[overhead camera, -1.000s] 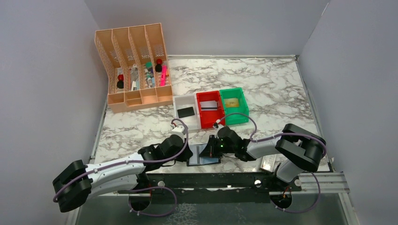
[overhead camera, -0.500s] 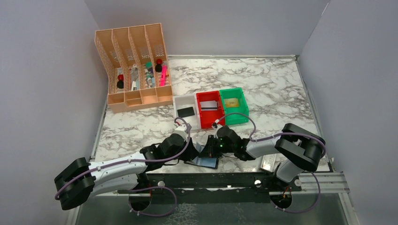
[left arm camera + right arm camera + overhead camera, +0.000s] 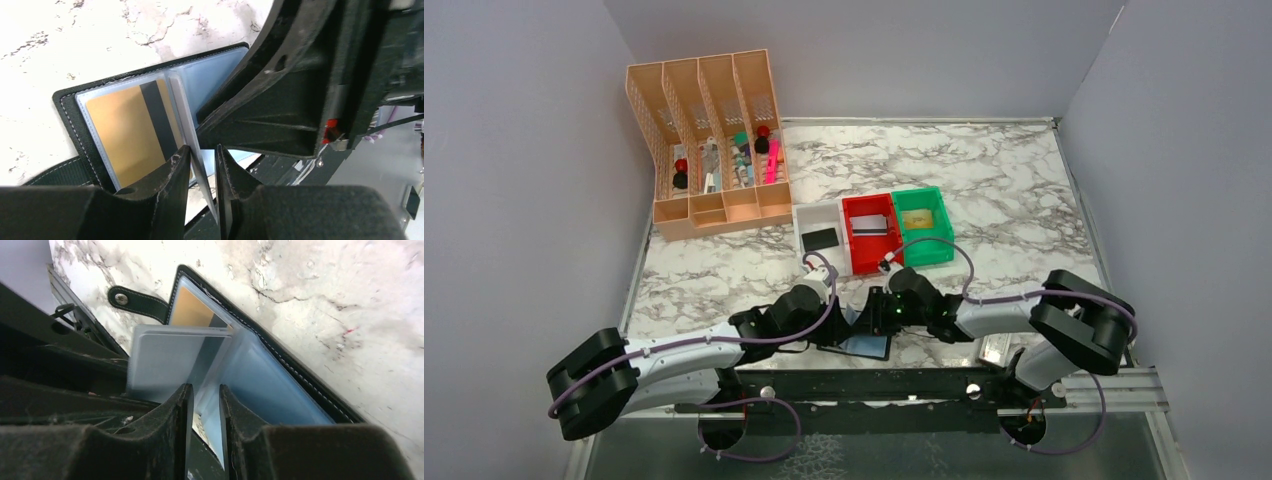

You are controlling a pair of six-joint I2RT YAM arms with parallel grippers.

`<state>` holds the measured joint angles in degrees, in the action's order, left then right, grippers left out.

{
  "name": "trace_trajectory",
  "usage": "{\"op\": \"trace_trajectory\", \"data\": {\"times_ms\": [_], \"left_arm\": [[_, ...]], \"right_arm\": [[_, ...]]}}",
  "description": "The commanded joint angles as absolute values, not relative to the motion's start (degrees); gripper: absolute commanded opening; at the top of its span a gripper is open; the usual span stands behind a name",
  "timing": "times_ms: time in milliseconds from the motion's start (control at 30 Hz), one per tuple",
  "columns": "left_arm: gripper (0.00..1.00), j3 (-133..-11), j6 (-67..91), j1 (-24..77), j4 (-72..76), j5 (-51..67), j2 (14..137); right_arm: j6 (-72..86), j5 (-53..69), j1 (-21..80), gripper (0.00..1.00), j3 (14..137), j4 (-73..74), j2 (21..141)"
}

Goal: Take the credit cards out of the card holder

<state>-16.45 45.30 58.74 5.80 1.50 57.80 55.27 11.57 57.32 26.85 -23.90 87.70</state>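
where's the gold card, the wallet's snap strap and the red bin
gold card (image 3: 117,135), left wrist view, gold face beside the black stripe
snap strap (image 3: 135,301), right wrist view, middle of the strap
red bin (image 3: 866,258), top view, near wall

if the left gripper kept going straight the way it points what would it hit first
Most likely the upright see-through pocket page of the black-edged folding card holder, standing between the fingers of the left gripper; just beyond, the black body of the right gripper. Depth is unclear.

The card holder (image 3: 280,385) is laid open on the worktop (image 3: 350,290), and one clear pocket leaf is raised. A gold card (image 3: 122,132) with a black stripe is seen inside a pocket.
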Motion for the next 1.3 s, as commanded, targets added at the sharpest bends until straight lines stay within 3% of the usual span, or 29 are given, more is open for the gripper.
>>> {"op": "trace_trajectory", "data": {"times_ms": [0, 200, 500, 733, 1267], "left_arm": [[0.27, -17.3, 46.0, 59.2, 7.9, 2.6, 57.9], [0.27, -19.1, 45.2, 59.3, 8.0, 3.3, 59.7], [0.46, -23.5, 43.5, 61.9, 10.7, 5.5, 65.4], [0.49, -24.4, 43.5, 63.6, 11.1, 4.3, 68.0], [0.54, -20.6, 45.8, 63.7, 1.4, -4.6, 57.2]], "right_arm": [[51.4, 5.1, 57.7, 0.33, 27.6, -15.7, 80.9], [50.4, -3.1, 57.7, 0.36, 27.9, -5.6, 74.5], [50.8, -9.0, 57.6, 0.38, 26.5, 0.8, 67.3], [52.0, -7.9, 57.6, 0.40, 24.5, -0.6, 66.5], [50.5, 1.5, 57.7, 0.38, 25.0, -8.3, 72.1]]}}
